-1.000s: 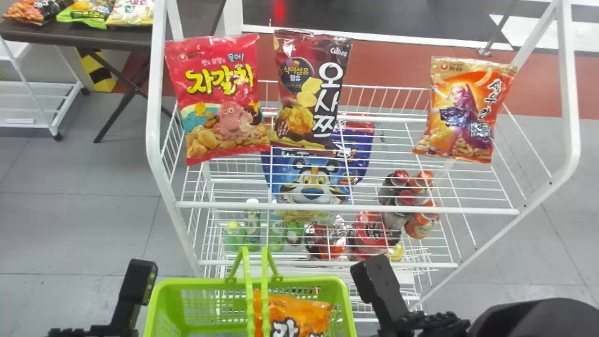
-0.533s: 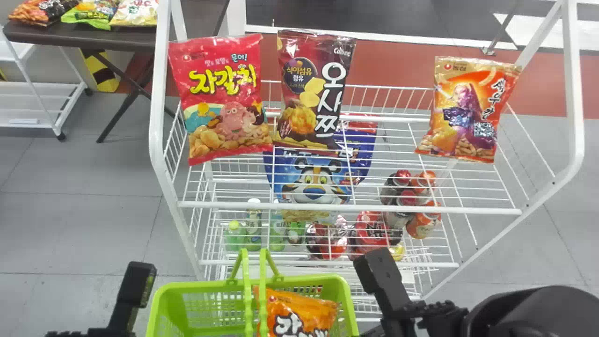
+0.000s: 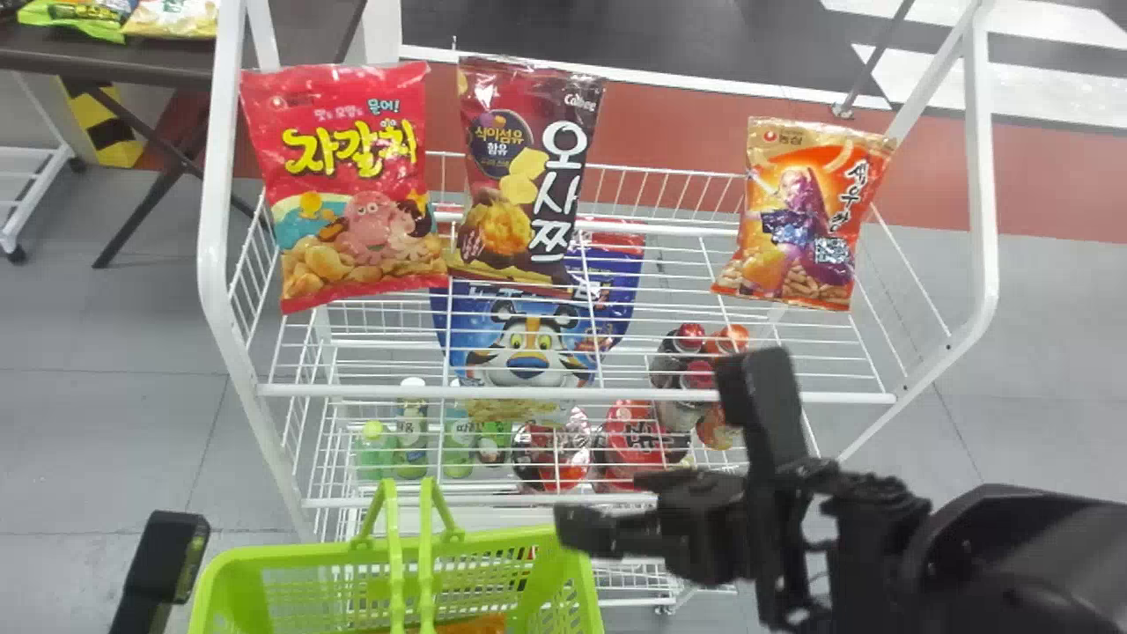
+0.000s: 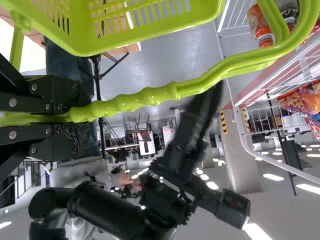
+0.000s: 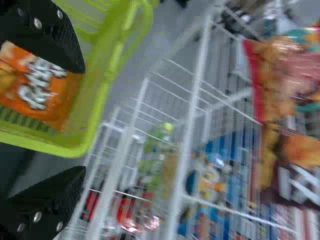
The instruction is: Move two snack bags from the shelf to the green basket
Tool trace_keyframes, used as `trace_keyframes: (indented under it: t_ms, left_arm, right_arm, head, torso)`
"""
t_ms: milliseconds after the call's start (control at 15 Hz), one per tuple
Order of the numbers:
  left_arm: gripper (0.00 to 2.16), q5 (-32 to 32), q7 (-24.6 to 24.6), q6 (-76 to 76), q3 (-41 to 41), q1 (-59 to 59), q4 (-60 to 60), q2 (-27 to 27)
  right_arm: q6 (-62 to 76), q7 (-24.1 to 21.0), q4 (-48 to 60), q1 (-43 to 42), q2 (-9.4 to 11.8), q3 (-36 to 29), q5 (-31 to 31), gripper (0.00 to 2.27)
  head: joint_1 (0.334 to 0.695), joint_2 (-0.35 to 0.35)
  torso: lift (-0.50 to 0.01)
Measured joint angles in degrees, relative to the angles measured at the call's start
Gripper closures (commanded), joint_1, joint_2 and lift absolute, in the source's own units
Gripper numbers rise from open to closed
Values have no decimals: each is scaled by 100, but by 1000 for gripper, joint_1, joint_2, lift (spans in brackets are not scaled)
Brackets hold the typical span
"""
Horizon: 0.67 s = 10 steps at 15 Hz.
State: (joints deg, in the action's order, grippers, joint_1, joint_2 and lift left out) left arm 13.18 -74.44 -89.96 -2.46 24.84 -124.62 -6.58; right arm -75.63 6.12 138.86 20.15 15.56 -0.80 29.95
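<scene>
Here on the head view, ten o'clock brings a dark table (image 3: 114, 62), with a yellow-and-black block (image 3: 110, 132) beneath; green bottles (image 3: 411, 431) line up at eight (pale caps, smart turnout!), and orange-capped bottles (image 3: 727, 340) crowd in around three!

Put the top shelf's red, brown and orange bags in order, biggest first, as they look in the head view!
1. Red bag, the widest
2. Brown bag, narrower
3. Orange bag, shortest

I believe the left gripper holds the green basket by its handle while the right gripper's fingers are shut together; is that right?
Not quite: the right gripper has its fingers apart, as the right wrist view shows. The left gripper holds the green basket by its handle.
</scene>
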Motion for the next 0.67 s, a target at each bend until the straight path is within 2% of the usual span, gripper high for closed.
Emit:
trace_keyframes:
  t_ms: [467,667]
  left_arm:
    - [1983,-31,17,0,17,6,23,-1]
    - [1983,-50,29,0,25,3,35,1]
  right_arm:
    - [3824,-27,-947,-48,147,-750,-470,80]
    - [4719,-176,-1374,-155,215,-839,-641,83]
  head:
    - [695,-350]
    - [695,-350]
  torso:
    - [-18]
    - [-18]
